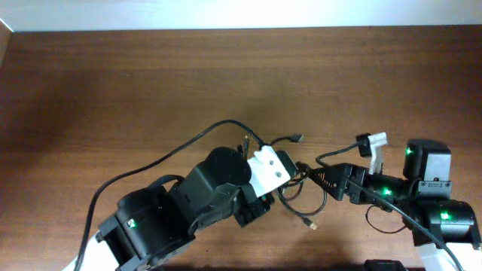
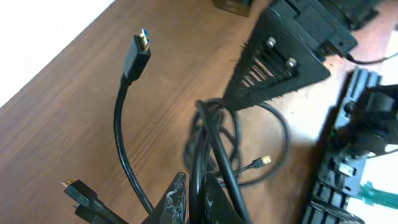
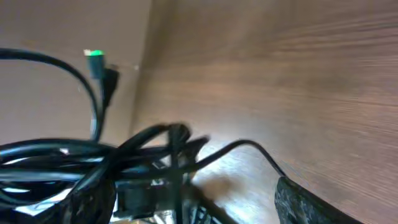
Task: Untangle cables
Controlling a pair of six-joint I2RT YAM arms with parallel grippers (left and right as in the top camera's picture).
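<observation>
Left fingers (image 2: 176, 202) pinch the tangled cables (image 2: 208, 143); right fingers (image 2: 273, 68) spread just beside them.
Tangle sits on the tabletop (image 2: 93, 93) between both arms. Light, limp, probably slick: grab near a plug end (image 2: 138, 46), not mid-loop.

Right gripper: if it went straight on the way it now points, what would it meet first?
Most likely the cables, the tangle bunched directly ahead of the right gripper. Just behind them sits the left gripper, shut on that bundle. Height is hard to judge from these views.
</observation>
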